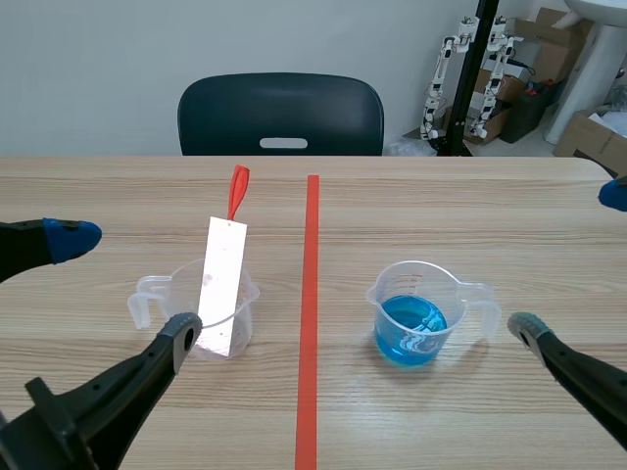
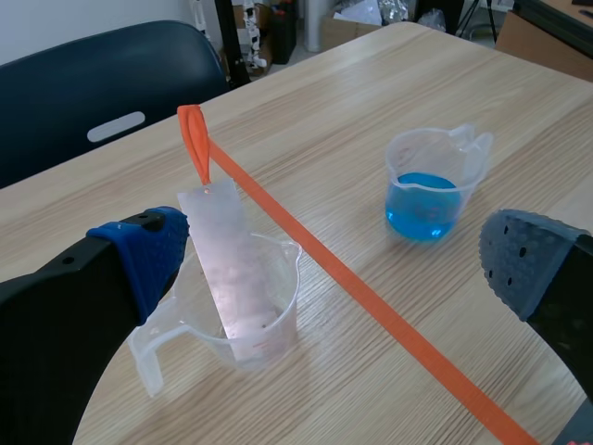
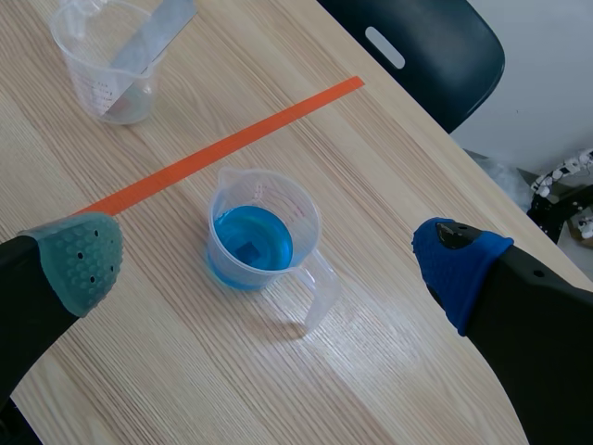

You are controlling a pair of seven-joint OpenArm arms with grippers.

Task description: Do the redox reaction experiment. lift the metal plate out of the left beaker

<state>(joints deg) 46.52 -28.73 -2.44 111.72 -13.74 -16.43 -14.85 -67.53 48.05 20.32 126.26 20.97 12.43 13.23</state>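
A pale metal plate (image 1: 221,284) with an orange tag (image 1: 237,191) stands tilted in the clear left beaker (image 1: 186,313). My left gripper (image 1: 127,284) is open, its fingers (image 1: 179,333) above and to the left of that beaker at the near left. In the left wrist view the plate (image 2: 232,269) leans in the beaker (image 2: 246,315) just ahead of the blue-padded finger (image 2: 148,250). The right beaker (image 1: 421,315) holds blue liquid. My right gripper (image 3: 269,264) is open above and to the right of it, nothing touching.
An orange-red tape line (image 1: 310,313) runs down the table's middle between the beakers. A dark chair (image 1: 281,115) stands behind the far edge. Boxes and small robot parts (image 1: 470,73) sit on the floor at the back right.
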